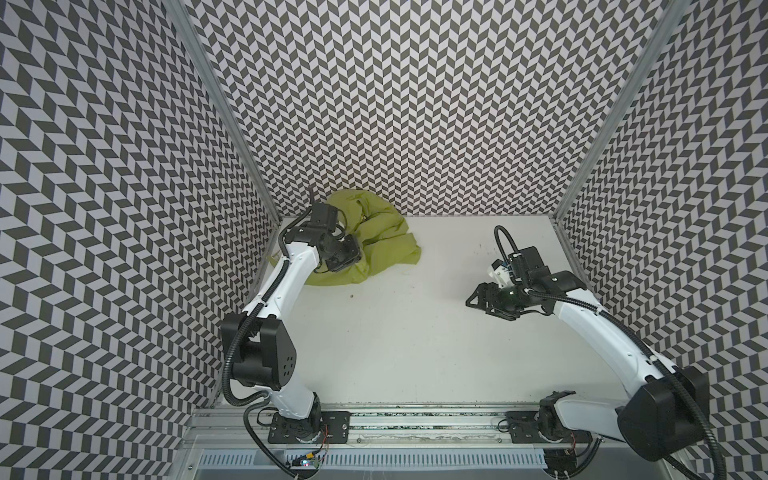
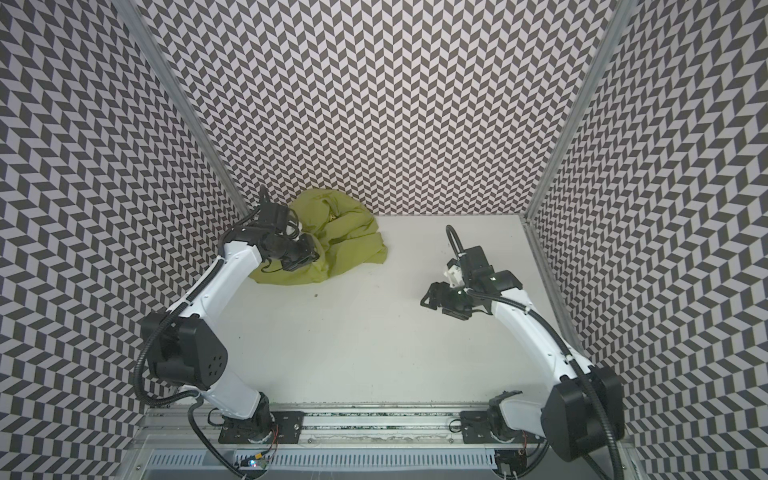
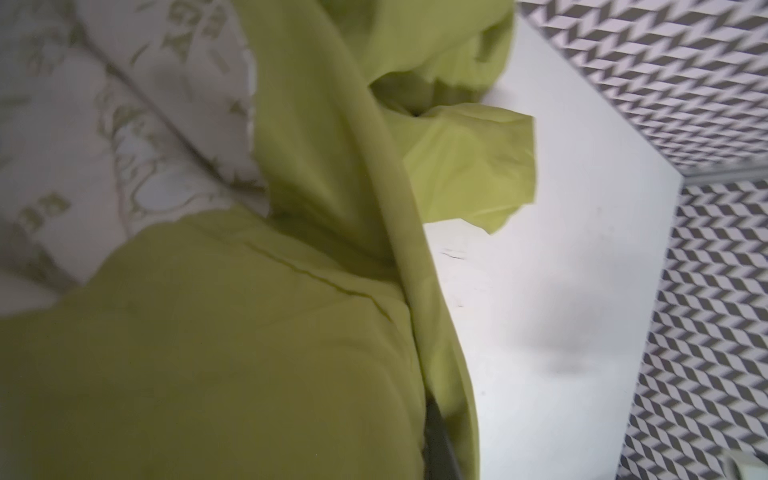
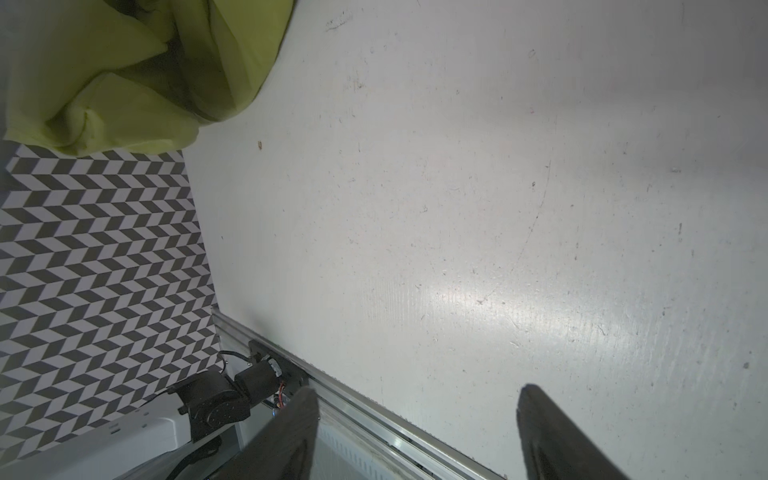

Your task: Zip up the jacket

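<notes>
Toward the upper left of both top views, in the corner by the back wall, the jacket lies as a crumpled green heap on the white table. It is folded over itself, with no front opening laid out. The left gripper is raised above the heap's near-left side, its jaws hidden by wrist and cloth. The right gripper hangs over bare table at centre right, well apart from the jacket, jaws spread and empty. No zipper line can be made out from above, so I judge the task to be at its very start. The garment is not yet spread flat, the two front edges not yet found and joined, the slider not yet drawn up.

Left wrist view: green shell fabric fills most of the frame. Cream lining printed in green shows beside it, so the jacket is open or turned back there. A long folded edge runs to a dark fingertip. The jaws look pressed together on that fold, pinching the jacket. Zipper teeth cannot be told in the blur.

Right wrist view: two dark fingers stand wide apart with only table between them. The jacket sits far off, by the patterned wall.

No container appears in any view.
</notes>
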Robot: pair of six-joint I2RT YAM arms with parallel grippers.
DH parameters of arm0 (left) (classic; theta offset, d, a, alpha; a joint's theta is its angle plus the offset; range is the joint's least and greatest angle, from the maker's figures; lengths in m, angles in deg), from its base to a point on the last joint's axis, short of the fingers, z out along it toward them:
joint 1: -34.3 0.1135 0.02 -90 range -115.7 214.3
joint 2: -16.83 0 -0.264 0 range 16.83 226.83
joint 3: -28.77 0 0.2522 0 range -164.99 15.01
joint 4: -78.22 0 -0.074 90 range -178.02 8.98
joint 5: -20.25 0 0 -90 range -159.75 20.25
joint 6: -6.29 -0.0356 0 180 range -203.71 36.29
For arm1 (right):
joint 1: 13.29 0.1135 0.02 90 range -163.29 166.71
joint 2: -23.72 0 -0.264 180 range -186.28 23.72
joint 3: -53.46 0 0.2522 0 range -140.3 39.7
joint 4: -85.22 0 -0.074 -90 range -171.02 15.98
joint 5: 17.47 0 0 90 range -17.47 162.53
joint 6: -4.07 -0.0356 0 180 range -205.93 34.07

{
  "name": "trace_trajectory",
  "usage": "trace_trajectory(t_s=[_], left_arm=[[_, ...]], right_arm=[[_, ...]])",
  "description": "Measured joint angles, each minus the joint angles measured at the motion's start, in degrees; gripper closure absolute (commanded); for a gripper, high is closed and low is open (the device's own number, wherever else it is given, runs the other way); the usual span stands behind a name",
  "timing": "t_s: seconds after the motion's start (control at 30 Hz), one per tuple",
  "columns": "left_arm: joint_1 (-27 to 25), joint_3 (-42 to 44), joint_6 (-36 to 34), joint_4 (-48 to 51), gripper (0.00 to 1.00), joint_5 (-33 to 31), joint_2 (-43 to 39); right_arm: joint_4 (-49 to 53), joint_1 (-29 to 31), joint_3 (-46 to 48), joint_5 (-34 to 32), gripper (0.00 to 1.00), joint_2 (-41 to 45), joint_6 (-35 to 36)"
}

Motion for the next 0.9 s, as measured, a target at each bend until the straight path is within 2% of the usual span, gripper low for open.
trace_trajectory(t_s=[0.13, 0.3, 0.4, 0.7, 0.9], left_arm=[[-6.36, -6.75, 1.18, 0.17, 1.0, 3.28, -0.31], [-11.76, -13.64, 4.57, -1.73, 1.0, 7.72, -0.09], [-14.01, -17.81, 7.52, -4.57, 1.0, 10.47, 1.07], [-17.64, -28.15, 18.23, -15.65, 1.0, 15.54, 7.04], [-19.12, -33.16, 24.85, -22.43, 1.0, 16.98, 8.48]], right_arm=[[0.04, 0.0, -1.84, 1.16, 0.12, 2.27, 0.04], [-1.75, 0.02, -2.32, 3.65, 0.22, 4.79, -0.5], [-4.68, 0.24, -2.34, 4.87, 0.22, 5.86, -1.29], [-24.15, 8.2, 4.17, 1.99, 0.21, 13.18, -1.51], [-35.04, 10.67, 5.97, 0.98, 0.22, 8.15, -1.68]])
